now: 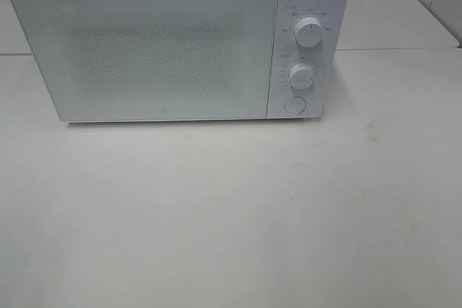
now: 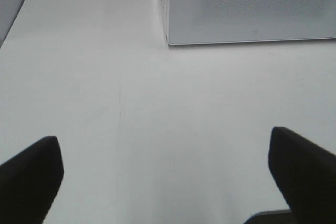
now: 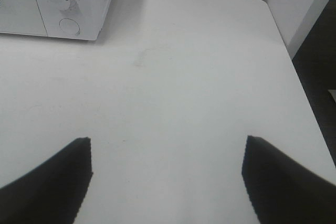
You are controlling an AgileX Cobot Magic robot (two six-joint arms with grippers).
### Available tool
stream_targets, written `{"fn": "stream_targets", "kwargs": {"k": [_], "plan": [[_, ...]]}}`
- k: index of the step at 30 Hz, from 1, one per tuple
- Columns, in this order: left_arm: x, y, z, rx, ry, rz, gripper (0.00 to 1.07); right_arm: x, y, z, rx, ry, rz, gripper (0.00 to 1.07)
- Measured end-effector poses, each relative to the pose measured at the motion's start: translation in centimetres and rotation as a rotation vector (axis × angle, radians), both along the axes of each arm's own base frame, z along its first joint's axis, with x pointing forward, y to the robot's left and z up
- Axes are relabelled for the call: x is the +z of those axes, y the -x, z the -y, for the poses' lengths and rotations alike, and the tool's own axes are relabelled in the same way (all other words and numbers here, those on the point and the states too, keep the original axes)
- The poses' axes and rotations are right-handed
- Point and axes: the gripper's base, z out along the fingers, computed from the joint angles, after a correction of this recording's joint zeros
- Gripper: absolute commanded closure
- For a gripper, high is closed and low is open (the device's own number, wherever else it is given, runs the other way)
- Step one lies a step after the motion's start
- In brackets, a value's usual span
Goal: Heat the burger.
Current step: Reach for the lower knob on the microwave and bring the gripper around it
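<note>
The burger is out of view in every frame. A white microwave (image 1: 177, 41) stands at the back of the white table (image 1: 231, 214) with its door shut; two dials (image 1: 309, 34) and a round button (image 1: 294, 104) sit on its right panel. Neither arm shows in the exterior high view. My left gripper (image 2: 165, 174) is open over bare table, with the microwave (image 2: 252, 9) ahead of it. My right gripper (image 3: 167, 177) is open over bare table too, the microwave's control panel (image 3: 65, 3) ahead of it, and nothing lies between either pair of fingers.
The table's right edge (image 3: 302, 98) drops to a dark floor near my right gripper. Its left edge (image 2: 13, 30) runs beside my left gripper. A second table surface (image 1: 404, 5) continues behind the microwave.
</note>
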Motion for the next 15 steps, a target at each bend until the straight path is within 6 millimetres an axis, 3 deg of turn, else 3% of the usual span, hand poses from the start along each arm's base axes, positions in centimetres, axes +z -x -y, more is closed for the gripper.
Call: {"fn": "stream_targets", "kwargs": {"k": [15], "plan": [[-0.09, -0.06, 0.00, 0.001, 0.001, -0.002, 0.07, 0.00, 0.00, 0.00, 0.000, 0.000, 0.000, 0.31]]}}
